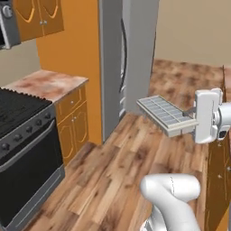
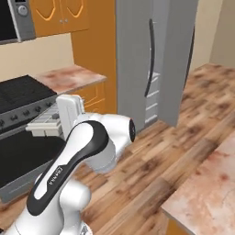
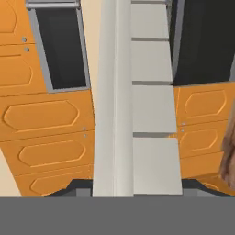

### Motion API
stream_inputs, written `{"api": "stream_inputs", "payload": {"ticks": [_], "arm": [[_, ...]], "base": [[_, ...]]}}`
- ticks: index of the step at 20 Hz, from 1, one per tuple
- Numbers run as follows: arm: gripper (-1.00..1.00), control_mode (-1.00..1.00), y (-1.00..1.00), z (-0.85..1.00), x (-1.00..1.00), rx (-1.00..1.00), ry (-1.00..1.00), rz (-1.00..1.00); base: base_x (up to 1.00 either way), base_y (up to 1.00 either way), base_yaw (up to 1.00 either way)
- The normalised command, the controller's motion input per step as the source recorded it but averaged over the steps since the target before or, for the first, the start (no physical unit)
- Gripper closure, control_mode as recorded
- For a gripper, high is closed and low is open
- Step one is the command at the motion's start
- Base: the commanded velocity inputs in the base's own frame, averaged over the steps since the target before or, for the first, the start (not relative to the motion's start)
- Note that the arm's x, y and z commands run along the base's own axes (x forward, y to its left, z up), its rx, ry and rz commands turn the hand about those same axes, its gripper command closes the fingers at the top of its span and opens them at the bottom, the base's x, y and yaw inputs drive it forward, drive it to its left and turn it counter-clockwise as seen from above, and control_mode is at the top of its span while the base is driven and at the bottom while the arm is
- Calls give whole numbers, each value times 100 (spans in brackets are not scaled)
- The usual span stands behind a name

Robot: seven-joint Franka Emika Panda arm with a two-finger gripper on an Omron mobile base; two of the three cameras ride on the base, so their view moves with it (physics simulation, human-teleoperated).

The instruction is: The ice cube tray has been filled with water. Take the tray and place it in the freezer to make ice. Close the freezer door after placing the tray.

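Pale grey-white and gridded, the ice cube tray (image 1: 163, 113) hangs in mid-air above the wooden floor (image 1: 113, 176), clamped by one end in the gripper (image 1: 193, 118), whose jaws are closed on its edge; in the hand view the tray (image 3: 133, 105) runs lengthwise straight away from the camera. It sits roughly level in the left base view, well short of the freezer (image 1: 124, 54), which stands farther off beside the orange cabinets (image 1: 72, 122), with the black stove (image 1: 25, 144) to the left. The freezer door looks ajar, though how far is hard to judge. The main risk is probably spilling: gripped at one end, the water-filled tray could tilt, or its far end could clip the door on the way in.
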Motion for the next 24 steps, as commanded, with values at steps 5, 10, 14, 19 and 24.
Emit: {"api": "stream_inputs", "payload": {"ticks": [5, 10, 14, 19, 24], "arm": [[100, 100, 0, 0, 0, 0, 0, 0], [100, 100, 0, 0, 0, 0, 0, 0], [100, 100, 0, 0, 0, 0, 0, 0], [100, 100, 0, 0, 0, 0, 0, 0], [100, 100, 0, 0, 0, 0, 0, 0]], "base": [[86, 3, -34], [77, 0, -30], [85, 0, -27], [88, 10, -25], [91, 21, -22]]}}
